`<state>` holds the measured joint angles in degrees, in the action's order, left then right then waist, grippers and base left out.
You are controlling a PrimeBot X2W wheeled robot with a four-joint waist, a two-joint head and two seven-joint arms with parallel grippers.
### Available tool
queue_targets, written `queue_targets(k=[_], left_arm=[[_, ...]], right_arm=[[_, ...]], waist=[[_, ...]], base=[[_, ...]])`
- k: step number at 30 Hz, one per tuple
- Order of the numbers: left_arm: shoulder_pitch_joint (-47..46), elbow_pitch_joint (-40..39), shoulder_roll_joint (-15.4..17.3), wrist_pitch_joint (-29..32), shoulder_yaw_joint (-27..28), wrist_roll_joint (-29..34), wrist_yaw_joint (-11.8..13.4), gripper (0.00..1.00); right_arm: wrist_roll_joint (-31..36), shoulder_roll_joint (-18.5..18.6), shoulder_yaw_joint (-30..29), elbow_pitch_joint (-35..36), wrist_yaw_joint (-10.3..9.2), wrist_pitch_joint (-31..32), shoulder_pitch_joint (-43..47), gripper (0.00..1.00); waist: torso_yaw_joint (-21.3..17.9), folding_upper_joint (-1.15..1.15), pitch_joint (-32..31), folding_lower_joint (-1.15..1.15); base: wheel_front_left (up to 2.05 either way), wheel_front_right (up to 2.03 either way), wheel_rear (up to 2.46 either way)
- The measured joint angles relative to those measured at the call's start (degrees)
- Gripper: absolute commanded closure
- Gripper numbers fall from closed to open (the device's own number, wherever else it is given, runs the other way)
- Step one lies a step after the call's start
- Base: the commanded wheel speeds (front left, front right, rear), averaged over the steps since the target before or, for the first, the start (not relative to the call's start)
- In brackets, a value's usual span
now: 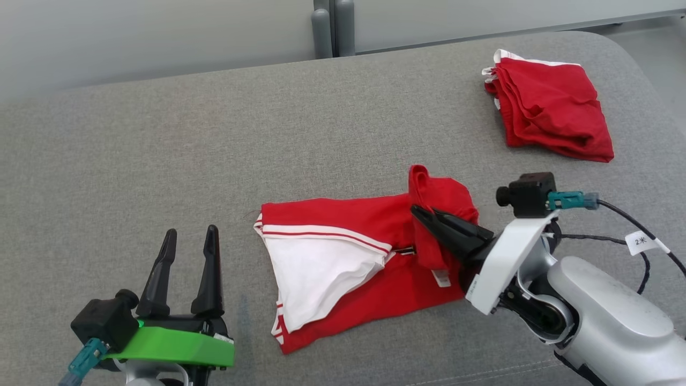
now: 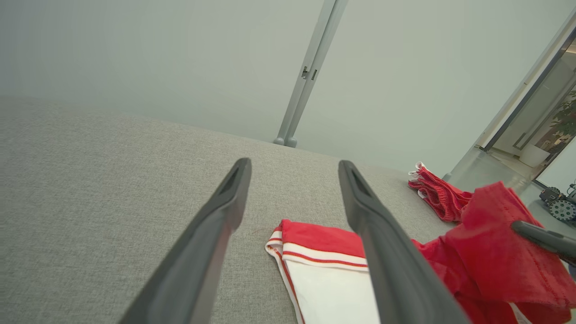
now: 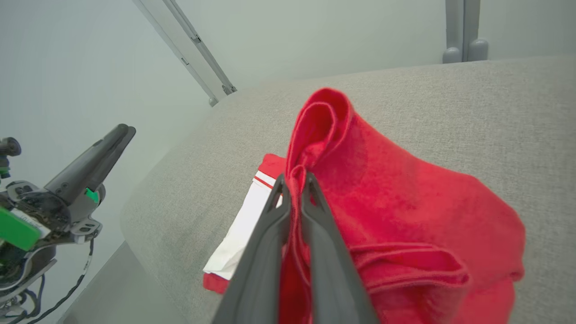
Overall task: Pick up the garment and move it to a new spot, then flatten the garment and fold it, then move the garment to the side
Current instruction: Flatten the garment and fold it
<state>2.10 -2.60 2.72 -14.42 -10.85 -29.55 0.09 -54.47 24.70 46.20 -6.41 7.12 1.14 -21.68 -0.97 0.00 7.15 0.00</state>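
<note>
Garment [image 1: 348, 214]: red piece with white, red-striped trim. It lies right of the middle of the grey padded surface [image 1: 161, 161], mostly flat, with its right end raised off the layer below.
Right gripper [image 1: 417, 212]: fingers clamped together on a pinch of the garment's red edge. The cloth rises in a loop above the tips and drapes down beyond them. I judge it is held high so that end clears the lower layer and can be carried across as a fold.
Left gripper [image 1: 191, 231]: fingers spread wide, nothing between them. It hovers to the left of the garment, apart from the striped hem. It is likely stationed off the cloth so it drags nothing, yet near enough to pin or take the left corner.
White panel [image 1: 316, 268]: broad white area turned outward on the garment's near-left part, wrinkled. This suggests the piece is not fully flattened.
Sewn label [image 1: 440, 277]: small white tag just below the hanging cloth. An inner face seems to be uppermost there.
Second red garment [image 1: 552, 112]: folded stack at the far right corner, well apart from the work. This is probably the side spot for finished pieces.
Step in hand: folding, by my reading; the move to the side is not yet done.
Risk: a one-point pinch lets the raised end twist or bunch, and the free left side may slide when the cloth is pulled over.
</note>
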Motion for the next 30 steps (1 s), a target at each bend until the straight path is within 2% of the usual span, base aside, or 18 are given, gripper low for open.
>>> queue_targets(k=[11,30], left_arm=[[0.01,0.33,-0.01,0.0,-1.85,-1.01,0.0,0.0],[-0.01,0.11,0.0,0.0,-4.75,-2.36,0.44,0.0]], right_arm=[[-1.24,-6.79,6.1,-3.35,0.0,1.62,-4.13,1.0],[-2.36,-11.25,7.42,-17.9,0.0,3.72,-7.97,1.0]], waist=[[2.77,0.0,-1.18,0.0],[11.52,0.0,-1.54,0.0]], base=[[0.0,0.0,0.0],[0.0,0.0,0.0]])
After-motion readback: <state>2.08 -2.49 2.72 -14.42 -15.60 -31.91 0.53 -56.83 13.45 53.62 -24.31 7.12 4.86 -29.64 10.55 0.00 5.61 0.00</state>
